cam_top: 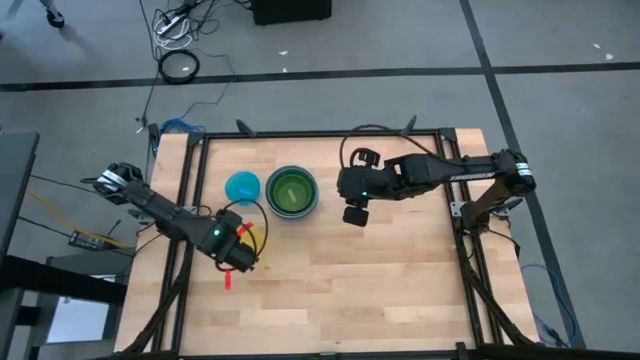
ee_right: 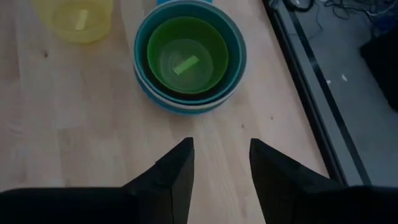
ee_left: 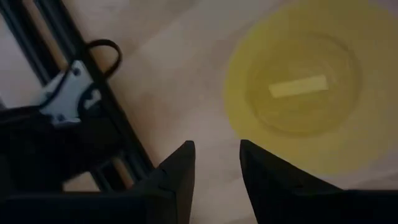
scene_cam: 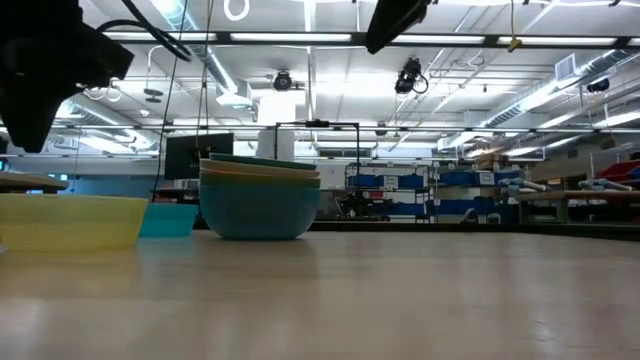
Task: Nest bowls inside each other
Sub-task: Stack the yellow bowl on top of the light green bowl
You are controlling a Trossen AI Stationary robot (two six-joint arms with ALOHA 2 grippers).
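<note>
A stack of nested bowls [cam_top: 292, 192] [scene_cam: 260, 200] [ee_right: 189, 56] stands on its base at the table's far middle: a teal bowl outermost, a green one innermost. A small cyan bowl [cam_top: 243, 187] [scene_cam: 168, 218] sits just to its left. A yellow bowl [cam_top: 257, 240] [scene_cam: 70, 220] [ee_left: 298, 93] [ee_right: 74, 18] stands nearer and to the left. My left gripper [cam_top: 237, 258] [ee_left: 214, 168] hangs open above the table, pointing down beside the yellow bowl's rim. My right gripper [cam_top: 355, 212] [ee_right: 219, 163] is open, raised to the right of the stack.
Black frame rails [cam_top: 190, 200] [ee_left: 93, 124] run along the table's left edge, close to my left gripper. Another rail [ee_right: 305, 93] borders the table beyond the stack. Bare wood [cam_top: 390, 290] spreads over the near and right part of the table.
</note>
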